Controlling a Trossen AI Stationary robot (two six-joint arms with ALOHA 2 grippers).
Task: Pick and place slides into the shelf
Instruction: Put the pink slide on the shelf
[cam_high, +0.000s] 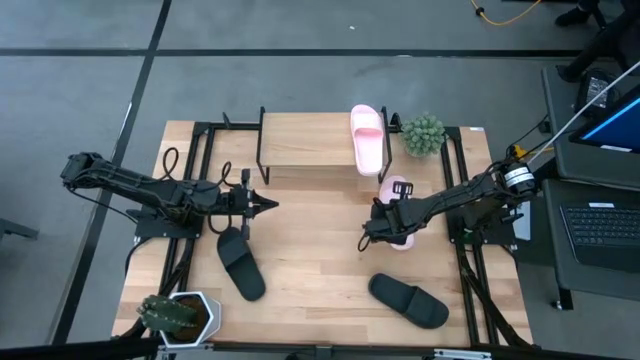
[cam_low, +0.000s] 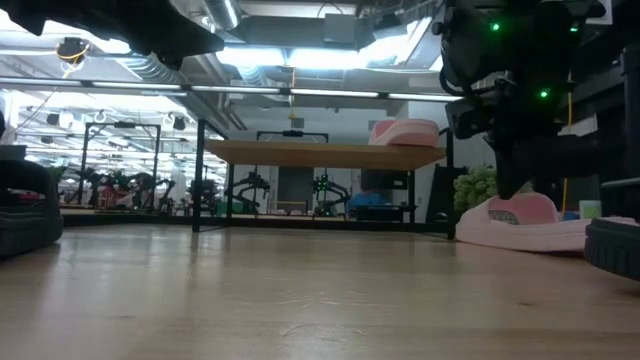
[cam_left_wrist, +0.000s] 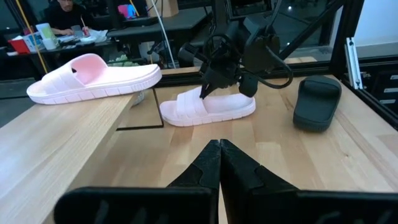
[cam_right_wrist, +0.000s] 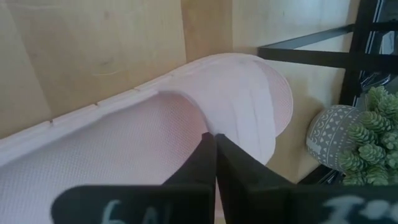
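One pale pink open-toe slide with a wide strap (cam_high: 367, 138) is already seen lying on the light wood top board of the small black-legged shelf (cam_high: 305, 140), near its right end. A second pale pink slide (cam_left_wrist: 208, 104) is found on the wooden counter (cam_high: 310, 250) just in front of that end of the shelf, and it is being worked on. Two matte black slides are left on the counter: one (cam_high: 241, 262) close to the left arm, the other (cam_high: 408, 299) toward the front right. By this count, one of four is placed and three remain.

The right claw (cam_right_wrist: 214, 146) is lowered onto the second pink slide at the edge of its strap; its dark fingers are pressed together with no gap visible, and whether strap material is pinched between them cannot be told. The left claw (cam_left_wrist: 219, 155) is held over the counter beside the nearer black slide, with its fingers closed together on nothing.

A small green potted plant (cam_high: 423, 133) is seen beside the shelf's right end.
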